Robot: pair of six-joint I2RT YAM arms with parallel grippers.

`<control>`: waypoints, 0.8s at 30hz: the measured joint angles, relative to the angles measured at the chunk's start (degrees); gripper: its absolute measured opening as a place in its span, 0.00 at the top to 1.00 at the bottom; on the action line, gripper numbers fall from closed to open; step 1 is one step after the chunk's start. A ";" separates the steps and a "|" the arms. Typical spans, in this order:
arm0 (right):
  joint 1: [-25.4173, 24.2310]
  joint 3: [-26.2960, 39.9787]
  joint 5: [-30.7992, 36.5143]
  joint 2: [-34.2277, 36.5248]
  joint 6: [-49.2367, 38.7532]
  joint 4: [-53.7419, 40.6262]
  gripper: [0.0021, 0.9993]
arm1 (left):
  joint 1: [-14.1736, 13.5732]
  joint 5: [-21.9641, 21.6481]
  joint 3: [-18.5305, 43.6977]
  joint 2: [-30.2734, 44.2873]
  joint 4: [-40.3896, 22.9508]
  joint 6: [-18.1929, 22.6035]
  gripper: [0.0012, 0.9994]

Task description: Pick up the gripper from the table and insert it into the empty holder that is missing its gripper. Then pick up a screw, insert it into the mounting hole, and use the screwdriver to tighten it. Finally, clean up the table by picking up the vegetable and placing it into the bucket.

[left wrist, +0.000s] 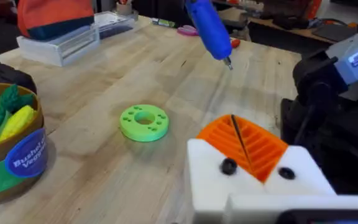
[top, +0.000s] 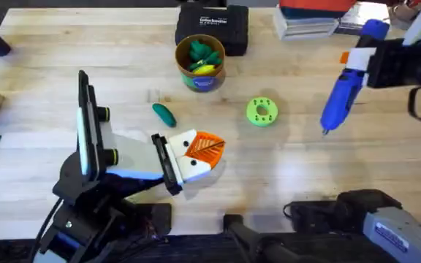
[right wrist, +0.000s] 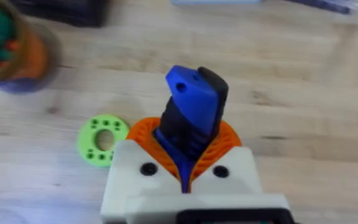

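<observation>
right claw (top: 364, 62) clamps driver (top: 342, 91), tip down, off counter (top: 283, 168) | left claw (top: 203, 155) pinched shut, empty, well apart from driver | veg (top: 164, 114) loose beyond left claw, near bucket (top: 201, 64) | judgement: tighten left claw's screw with driver, then grab veg mid-body.

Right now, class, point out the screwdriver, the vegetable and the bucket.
screwdriver (top: 340, 98): overhead view, middle of its blue body.
vegetable (top: 164, 115): overhead view, middle of the dark green piece lying on the table.
bucket (top: 182, 48): overhead view, tan-yellow rim.
</observation>
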 joint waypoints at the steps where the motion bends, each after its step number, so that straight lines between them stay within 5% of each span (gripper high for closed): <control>1: 2.07 -1.57 0.07 -2.41 1.11 1.39 0.97 | 0.00 0.00 0.00 0.00 0.00 0.00 0.99; 11: 19.11 -12.95 0.13 -18.49 11.14 15.28 0.97 | 0.00 0.00 0.00 0.00 0.00 0.00 0.99; 24: 36.49 -18.07 -0.77 -19.25 13.41 38.66 0.97 | 0.00 0.00 0.00 0.00 0.02 0.02 0.99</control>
